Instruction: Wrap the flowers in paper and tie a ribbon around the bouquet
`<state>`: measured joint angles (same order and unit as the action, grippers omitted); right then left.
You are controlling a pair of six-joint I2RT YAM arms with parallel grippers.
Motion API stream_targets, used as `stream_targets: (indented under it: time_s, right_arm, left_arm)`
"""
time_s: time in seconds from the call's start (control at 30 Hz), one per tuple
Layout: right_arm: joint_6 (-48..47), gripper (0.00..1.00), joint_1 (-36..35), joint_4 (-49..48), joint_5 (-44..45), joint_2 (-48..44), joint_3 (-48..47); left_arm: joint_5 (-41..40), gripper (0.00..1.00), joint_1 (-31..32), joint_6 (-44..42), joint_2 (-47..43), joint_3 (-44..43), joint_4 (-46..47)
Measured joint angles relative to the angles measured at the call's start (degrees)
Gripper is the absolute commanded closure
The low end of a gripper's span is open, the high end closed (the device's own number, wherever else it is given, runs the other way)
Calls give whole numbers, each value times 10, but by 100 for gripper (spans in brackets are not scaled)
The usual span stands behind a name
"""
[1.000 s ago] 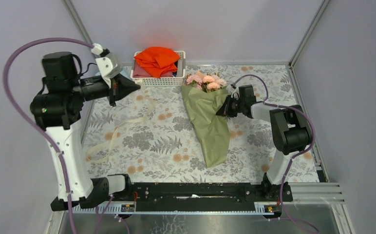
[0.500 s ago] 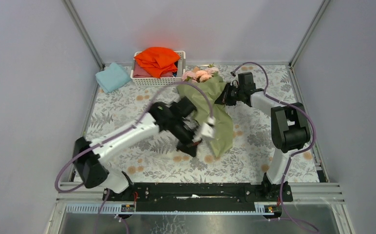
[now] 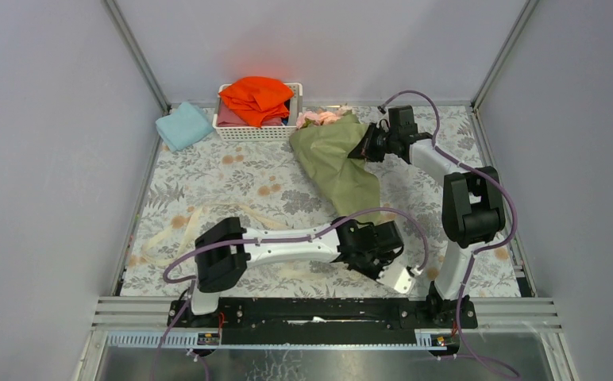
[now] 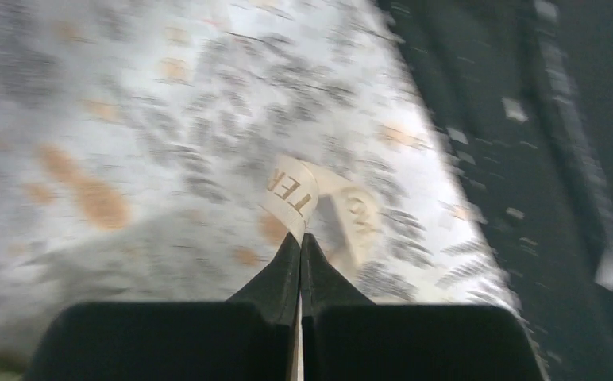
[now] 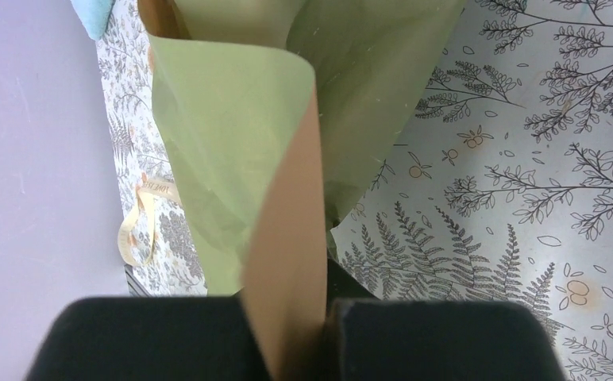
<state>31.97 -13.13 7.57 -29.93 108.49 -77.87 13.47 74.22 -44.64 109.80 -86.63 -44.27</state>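
The flowers (image 3: 319, 117) sit wrapped in paper (image 3: 339, 163), its edge clamped by the right claw (image 5: 319, 309), while the left claw (image 4: 300, 238) pinches the ribbon (image 4: 291, 194), not yet tied round.

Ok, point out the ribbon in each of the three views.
Top external: the ribbon lies in loose loops on the near-left part of the tablecloth.
Left wrist: the ribbon is at centre, its lettered end pinched at the tips of the left tool.
Right wrist: the ribbon loops at the left edge, beside the paper.
Shared landmark: the fern-print tablecloth.
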Motion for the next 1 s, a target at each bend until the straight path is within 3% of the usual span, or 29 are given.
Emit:
stream_targets:
  time_s: [0.13, 0.17, 0.23, 0.27, 0.43, 0.63, 0.77, 0.9, 1.0]
  right_arm:
    - [1, 100, 0, 3, -1, 0, 0]
    - [0, 100, 0, 5, -2, 0, 0]
    - [0, 100, 0, 6, -6, 0, 0]
    - [-1, 100, 0, 7, -8, 0, 0]
    - [-6, 100, 0, 8, -10, 0, 0]
    - [-12, 100, -7, 10, -5, 0, 2]
    - [-11, 100, -23, 8, 6, -5, 15]
    - [-5, 100, -42, -1, 12, -23, 46]
    - [1, 100, -52, -13, 18, -33, 64]
  left_arm:
    - [-102, 100, 8, -25, 27, -63, 62]
    - [-116, 91, 11, -27, 30, -79, 71]
    - [-143, 17, 19, -29, 33, -115, 89]
    - [-154, 3, 22, -32, 33, -130, 99]
    - [-186, 1, 29, -26, 30, -143, 120]
    - [-96, 1, 6, 35, 12, -205, -38]
    - [-42, 2, -64, 73, -71, -217, -120]
    - [-35, 2, -244, 100, -197, -149, -155]
    - [-44, 2, -471, 103, -275, -38, -151]
